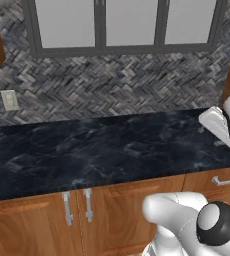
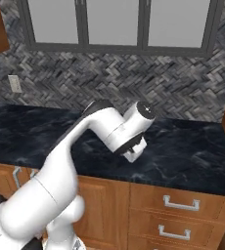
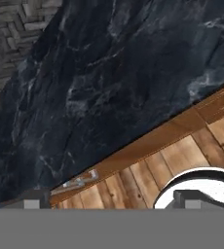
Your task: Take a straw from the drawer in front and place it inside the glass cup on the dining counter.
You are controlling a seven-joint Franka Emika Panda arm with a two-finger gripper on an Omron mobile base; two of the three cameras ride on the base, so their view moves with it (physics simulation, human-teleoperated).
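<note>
Arm [image 2: 75, 146]: raised from base, elbow bent, forearm reaching forward. Wrist turned downward. Gripper [image 3: 111, 203]: jaws spread wide, nothing between fingertips.

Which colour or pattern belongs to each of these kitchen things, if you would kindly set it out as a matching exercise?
Things:
1. worktop
2. wall tiles
3. top drawer handle
4. cabinet door

Looks:
A. silver
B. orange-brown wood
C. black, marble-look with pale veins
D. grey herringbone

Pairs: 1-C, 2-D, 3-A, 4-B
</note>
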